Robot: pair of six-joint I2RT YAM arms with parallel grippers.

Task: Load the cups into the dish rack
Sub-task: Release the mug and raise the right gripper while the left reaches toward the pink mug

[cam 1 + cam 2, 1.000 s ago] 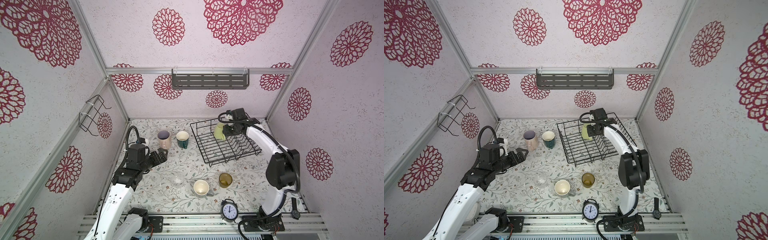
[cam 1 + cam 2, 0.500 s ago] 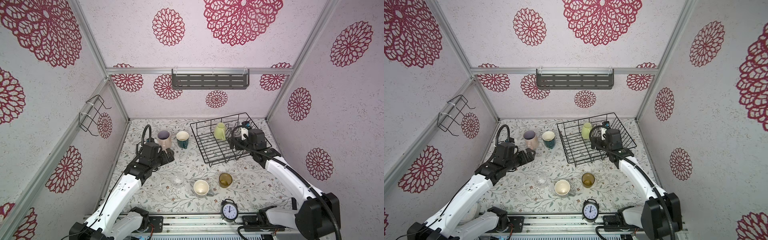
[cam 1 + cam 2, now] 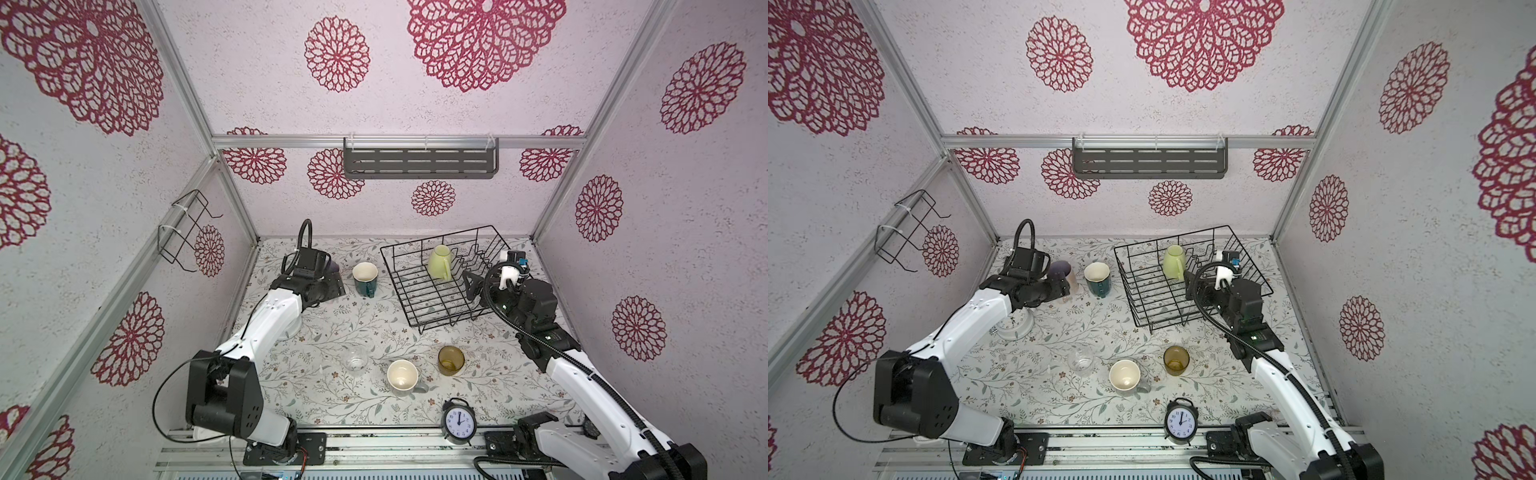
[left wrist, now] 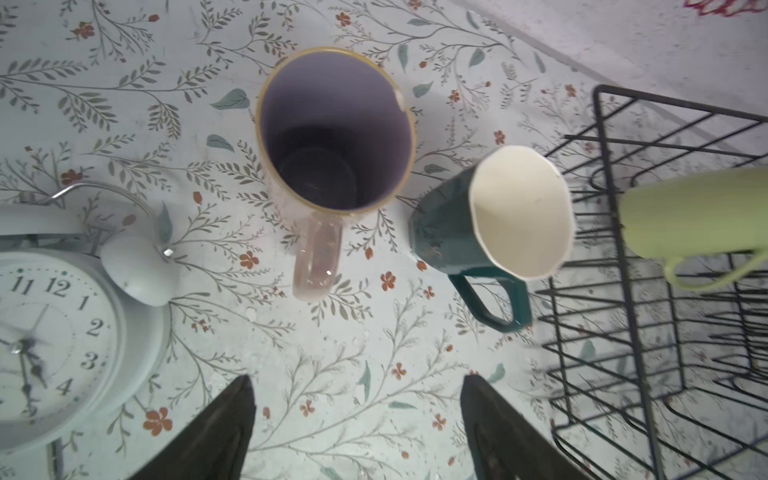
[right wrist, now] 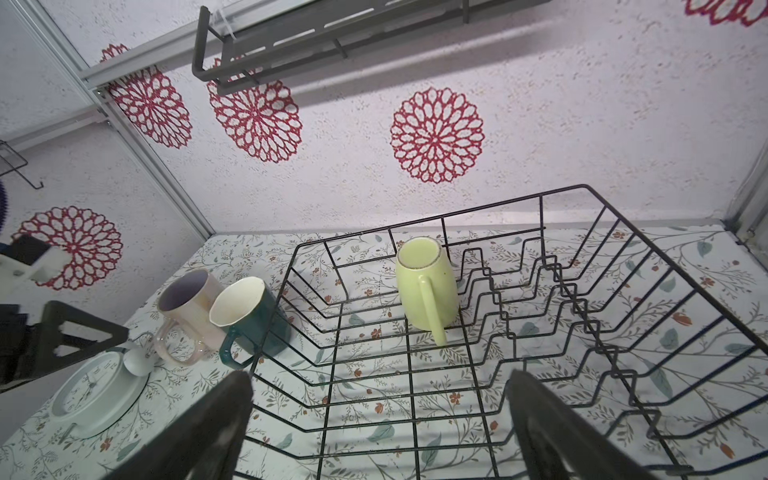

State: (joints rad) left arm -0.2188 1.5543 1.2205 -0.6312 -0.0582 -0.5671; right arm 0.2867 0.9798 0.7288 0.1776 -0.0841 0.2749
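At the counter's far end, in both top views: let go of the yellow-green mug (image 3: 439, 262) a moment ago, leaving it alone in the dish rack (image 3: 419, 291) at 1 o'clock. Drawn back toward 3 o'clock since then, the right claw (image 3: 468, 286), now hanging over the rack's near wires. Swung in at 11 o'clock meanwhile, the left claw (image 3: 1064, 286), hard by the tall pale pink mug (image 3: 1065, 274), with the dark teal mug (image 3: 365, 276) just beside. One cup loaded, by the look of it, and five to go. Waiting near 6 o'clock: small clear glass (image 3: 356, 359), grey mug (image 3: 402, 374), amber tumbler (image 3: 451, 360).

From the left wrist: spread well apart, empty, touching nothing. Still moving, just short of the pink mug's handle. Likely next pick.

From the right wrist: gaping wide, gripping nothing. Well clear of the yellow-green mug, upside down beside the zigzag dividers.
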